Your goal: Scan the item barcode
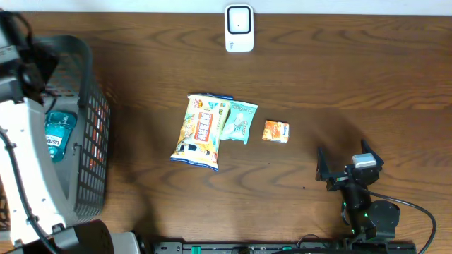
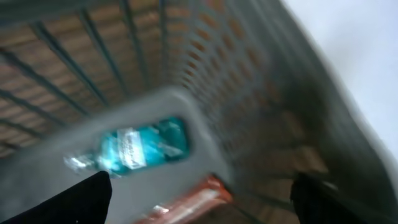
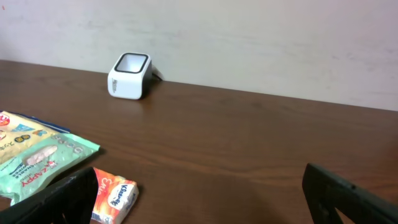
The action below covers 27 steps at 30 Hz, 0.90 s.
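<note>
Looking down the table (image 1: 367, 77) from the near edge, I record a grey mesh basket (image 1: 85, 63) at the robot's far left with the white left arm (image 1: 21, 141) reaching over it. Inside the basket lies a bottle (image 1: 59, 134) of blue liquid on its side, label up, and just beside it a red wrapper (image 2: 186, 202), partly cut off at the bottom of the wrist view. The left gripper (image 2: 202, 190) hangs above these two with its dark fingers (image 2: 81, 199) spread wide and nothing between them, though that view is blurred. The white scanner (image 1: 239, 28) stands at the far edge of the table, near the wall, well apart from both arms. Near the middle lie three items: a large snack bag (image 1: 200, 131), a pale green pouch (image 1: 238, 121) touching its right edge and tucked slightly under it, and a small orange packet (image 1: 275, 132) just beside the pouch but not touching it. The right gripper (image 1: 343, 161) is raised at the near right of the table — jaws fully apart, holding nothing — and faces the scanner and the items. No barcode can be made out on any item.
</note>
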{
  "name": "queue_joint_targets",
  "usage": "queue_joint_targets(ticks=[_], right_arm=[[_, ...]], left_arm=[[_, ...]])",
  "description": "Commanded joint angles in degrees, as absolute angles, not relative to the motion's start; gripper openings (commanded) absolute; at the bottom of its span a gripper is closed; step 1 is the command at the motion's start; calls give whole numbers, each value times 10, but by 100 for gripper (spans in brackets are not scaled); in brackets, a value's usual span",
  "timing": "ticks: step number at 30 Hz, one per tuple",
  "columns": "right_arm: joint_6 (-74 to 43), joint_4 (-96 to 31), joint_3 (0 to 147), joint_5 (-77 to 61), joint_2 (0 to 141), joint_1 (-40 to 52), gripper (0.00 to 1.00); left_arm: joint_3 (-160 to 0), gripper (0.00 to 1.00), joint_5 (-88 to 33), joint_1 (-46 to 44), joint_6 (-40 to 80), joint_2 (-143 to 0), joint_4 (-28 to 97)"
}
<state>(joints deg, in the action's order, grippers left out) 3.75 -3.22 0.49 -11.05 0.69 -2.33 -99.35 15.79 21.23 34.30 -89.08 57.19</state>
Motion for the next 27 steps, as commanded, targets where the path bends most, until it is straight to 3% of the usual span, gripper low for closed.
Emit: queue_joint_targets(ticks=[1, 5, 8, 13, 27], right_arm=[[39, -34, 3, -110, 3, -20, 99], [39, -34, 3, -110, 3, -20, 99], [39, -34, 3, -110, 3, -20, 99], [39, -34, 3, -110, 3, -20, 99], [39, -34, 3, -110, 3, -20, 99]], left_arm=[[-992, 92, 170, 249, 72, -907, 586], [-980, 94, 171, 281, -37, -939, 589], [-979, 94, 170, 302, -38, -974, 610], [-951, 95, 46, 335, -133, -1053, 594], [-929, 94, 41, 354, -210, -1176, 533]])
